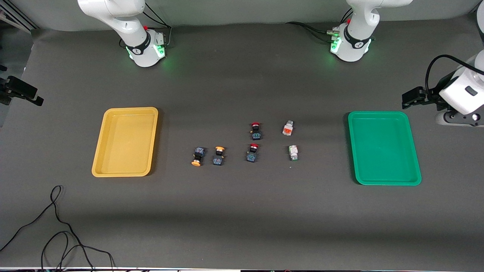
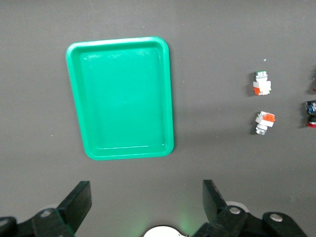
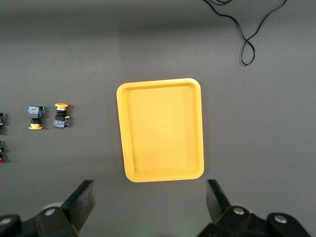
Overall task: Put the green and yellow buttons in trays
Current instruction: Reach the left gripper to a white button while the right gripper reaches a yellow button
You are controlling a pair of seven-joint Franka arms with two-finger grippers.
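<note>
Two dark buttons with yellow-orange caps lie mid-table, nearer the yellow tray; they also show in the right wrist view. Two white buttons, one orange-marked, one green-marked, lie nearer the green tray; they also show in the left wrist view. Both trays are empty, the yellow tray and the green tray. My left gripper is open and empty, raised by the green tray. My right gripper is open and empty, raised by the yellow tray.
Two dark buttons with red caps stand between the yellow-capped and the white buttons. A black cable loops on the table near the front camera, at the right arm's end; it also shows in the right wrist view.
</note>
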